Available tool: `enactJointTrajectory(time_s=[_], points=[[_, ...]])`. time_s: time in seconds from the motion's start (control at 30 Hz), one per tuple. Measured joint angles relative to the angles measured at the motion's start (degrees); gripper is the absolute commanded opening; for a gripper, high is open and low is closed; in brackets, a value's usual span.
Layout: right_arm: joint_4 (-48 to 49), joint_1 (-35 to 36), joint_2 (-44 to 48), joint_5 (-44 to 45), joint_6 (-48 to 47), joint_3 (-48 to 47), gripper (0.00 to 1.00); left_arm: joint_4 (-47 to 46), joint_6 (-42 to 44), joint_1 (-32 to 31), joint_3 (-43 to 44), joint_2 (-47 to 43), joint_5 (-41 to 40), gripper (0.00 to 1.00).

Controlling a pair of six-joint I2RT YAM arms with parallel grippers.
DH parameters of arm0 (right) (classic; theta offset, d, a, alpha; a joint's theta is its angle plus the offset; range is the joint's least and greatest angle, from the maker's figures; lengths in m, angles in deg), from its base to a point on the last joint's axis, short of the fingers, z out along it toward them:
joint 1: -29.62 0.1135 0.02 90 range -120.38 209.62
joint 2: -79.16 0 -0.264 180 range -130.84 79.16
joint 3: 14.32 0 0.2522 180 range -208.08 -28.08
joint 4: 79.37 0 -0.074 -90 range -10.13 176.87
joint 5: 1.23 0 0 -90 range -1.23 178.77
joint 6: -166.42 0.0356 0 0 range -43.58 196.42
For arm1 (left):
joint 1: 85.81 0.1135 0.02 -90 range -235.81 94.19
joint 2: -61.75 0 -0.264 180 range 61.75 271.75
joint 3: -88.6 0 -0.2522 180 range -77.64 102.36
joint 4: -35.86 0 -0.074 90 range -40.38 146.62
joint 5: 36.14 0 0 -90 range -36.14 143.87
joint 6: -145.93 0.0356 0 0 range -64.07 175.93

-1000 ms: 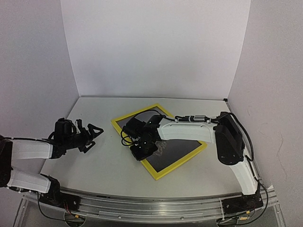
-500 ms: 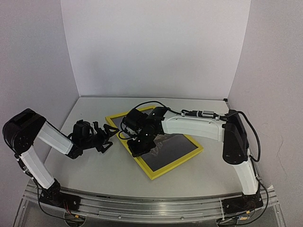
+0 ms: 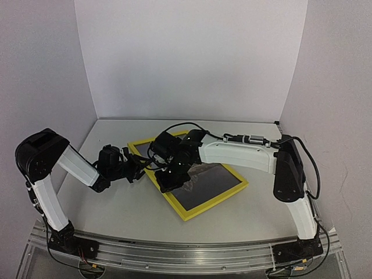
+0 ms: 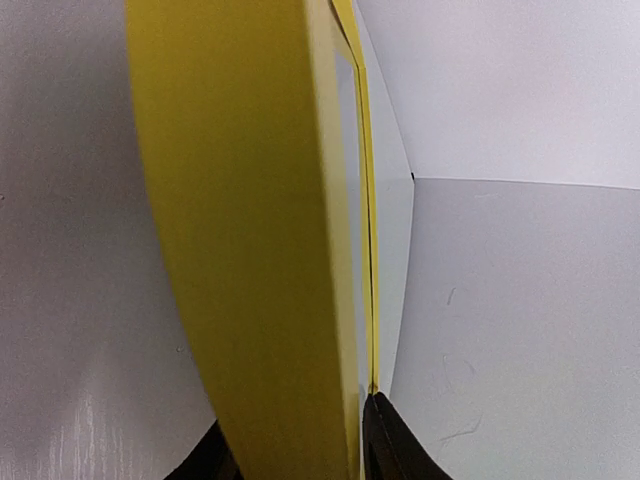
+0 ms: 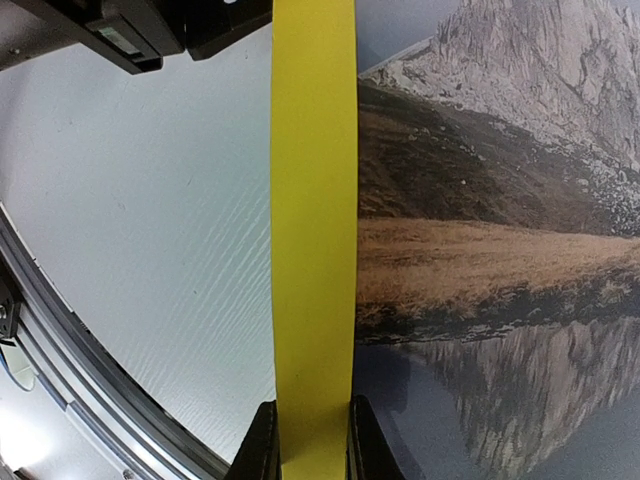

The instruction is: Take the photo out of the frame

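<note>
Item, frame [image 3: 216, 200]: yellow, lying skewed at the centre of the tabletop [image 3: 116, 215] in the overhead view, one corner pointing toward the picture's lower edge. Item, photo [image 3: 212, 183]: mountains over dark water. We record it as seated inside the frame, not yet out. Item, left hand [image 3: 138, 168]: at the frame's left corner. Its wrist view shows the yellow rail edge-on between the fingers [image 4: 392, 445], which we read as still closing onto it. Item, right hand [image 3: 168, 185]: on the lower-left rail and clamped across it, a finger on either side, with the photo just beside. Risks, as we judge them: both hands take the rail only, so a lift or tilt may carry photo and frame up together. Opposed pulls could twist or crack the thin rail. A finger sliding inward could scuff or crease the photo. If the photo drops free, it may slip under the frame or slide toward the tabletop's near edge.
</note>
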Motion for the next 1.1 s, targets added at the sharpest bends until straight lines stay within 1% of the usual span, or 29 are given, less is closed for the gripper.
enactJointTrajectory(time_s=[0.07,0.1,0.13,0.17,0.27,0.37,0.4,0.57,0.63,0.7,0.73,0.8,0.87,0.9,0.97,1.1], points=[[0.0,0.1,0.0,0.3,-0.2,0.1,0.0,2.6,-0.8,-1.0,1.3,-0.4,-1.1,0.13],[-0.1,0.1,0.0,0.5,-0.4,0.2,0.07,4.2,-2.3,-1.3,1.9,-0.9,-1.7,0.06],[0.1,0.1,0.1,0.9,-0.5,0.3,0.19,6.3,-3.3,-1.4,2.7,-1.5,-1.9,0.02],[0.1,0.1,0.6,1.4,-0.6,0.3,0.3,8.3,-4.0,-1.5,3.6,-2.1,-1.9,0.0],[-0.1,0.5,2.4,5.0,-2.9,0.3,0.54,16.8,-4.1,-2.2,8.0,-4.5,-3.0,0.0],[0.3,2.7,3.9,11.4,-6.9,0.3,0.73,28.3,-4.1,-3.7,14.0,-6.7,-5.1,0.0],[0.2,3.5,4.2,13.7,-8.0,0.2,0.75,32.4,-4.1,-4.1,16.2,-7.3,-5.9,0.0],[-1.8,7.6,4.7,27.5,-15.4,-1.2,0.76,52.0,-4.0,-5.9,28.0,-8.6,-9.5,0.0],[-2.4,8.8,4.7,33.1,-18.6,-1.8,0.76,58.0,-4.1,-6.4,32.2,-8.7,-10.7,0.0],[-2.5,9.9,4.7,37.9,-21.8,-2.2,0.73,62.3,-4.6,-6.8,34.8,-9.2,-11.8,0.0],[-2.3,10.4,4.6,39.9,-23.4,-2.4,0.7,64.3,-5.1,-7.1,35.7,-9.6,-12.4,0.0],[-1.3,11.5,4.6,43.1,-26.1,-2.8,0.54,66.4,-6.0,-7.7,36.3,-10.2,-13.5,0.0],[-0.4,12.3,4.6,45.5,-28.4,-3.0,0.42,67.8,-6.8,-8.4,36.4,-10.8,-14.7,0.0],[-0.2,12.7,4.6,46.8,-29.2,-3.1,0.41,68.4,-7.1,-8.7,36.5,-11.0,-15.2,0.0],[0.0,13.0,4.6,48.6,-31.4,-3.5,0.45,69.3,-7.7,-9.1,36.7,-11.4,-15.8,0.0],[0.4,12.9,4.6,52.0,-35.1,-4.7,0.49,70.8,-8.3,-9.7,37.5,-11.9,-16.8,0.0]])
